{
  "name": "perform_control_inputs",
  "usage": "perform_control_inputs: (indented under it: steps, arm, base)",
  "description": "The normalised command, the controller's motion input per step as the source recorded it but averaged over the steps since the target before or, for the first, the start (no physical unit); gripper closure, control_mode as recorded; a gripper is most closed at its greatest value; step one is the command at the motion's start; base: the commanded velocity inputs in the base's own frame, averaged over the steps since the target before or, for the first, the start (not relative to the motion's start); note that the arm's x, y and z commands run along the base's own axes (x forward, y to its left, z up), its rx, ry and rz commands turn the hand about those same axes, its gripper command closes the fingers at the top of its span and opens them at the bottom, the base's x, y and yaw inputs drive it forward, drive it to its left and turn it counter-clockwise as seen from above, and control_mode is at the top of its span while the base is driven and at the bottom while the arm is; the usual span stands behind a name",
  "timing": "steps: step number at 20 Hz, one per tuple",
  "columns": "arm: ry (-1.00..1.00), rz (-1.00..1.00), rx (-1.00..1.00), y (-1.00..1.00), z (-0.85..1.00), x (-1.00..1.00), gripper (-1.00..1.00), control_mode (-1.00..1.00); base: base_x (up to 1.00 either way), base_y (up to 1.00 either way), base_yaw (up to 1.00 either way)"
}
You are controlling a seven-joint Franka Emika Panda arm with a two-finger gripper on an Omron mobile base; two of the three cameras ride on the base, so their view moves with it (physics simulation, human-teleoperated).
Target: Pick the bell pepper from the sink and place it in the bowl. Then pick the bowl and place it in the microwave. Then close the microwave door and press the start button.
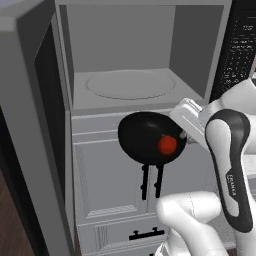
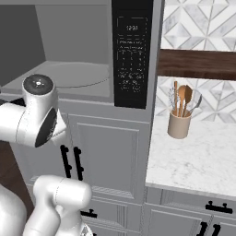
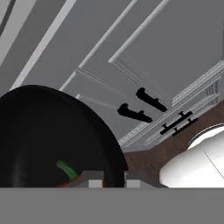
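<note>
Arm bent forward; tool (image 1: pixel 183 134) clamped on bowl (image 1: pixel 145 137) rim.

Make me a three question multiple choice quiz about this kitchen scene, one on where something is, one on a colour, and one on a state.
1. Where is the bell pepper?
A. Inside the bowl
B. On the microwave turntable
C. On the marble counter

2. What colour is the bowl?
A. White
B. Black
C. Red

3. How is the microwave door?
A. Shut
B. Taken off
C. Swung open

Answers:
1. A, the left base view shows the red pepper within the bowl, held up in front of the cabinet doors below the microwave.
2. B, it is glossy black in the left base and hand views.
3. C, the door stands out to the left and the grey cavity with the turntable is exposed.
</note>
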Motion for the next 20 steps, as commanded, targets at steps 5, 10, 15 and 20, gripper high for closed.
perform_control_inputs:
  steps: [5, 10, 15, 20]
  arm:
    - [0.02, -0.12, 0.0, -0.17, 0.67, 0.01, 1.0, -1.0]
    - [0.04, -0.24, 0.0, 0.0, 0.41, 0.22, 1.0, -1.0]
    - [0.0, -0.26, 0.0, 0.0, 0.04, 0.29, 1.0, -1.0]
    - [-0.03, -0.19, 0.0, -0.09, 0.0, 0.25, 1.0, -1.0]
  base:
    - [0.0, 0.0, 0.0]
    - [0.0, 0.0, 0.0]
    - [0.0, 0.0, 0.0]
    - [0.0, 0.0, 0.0]
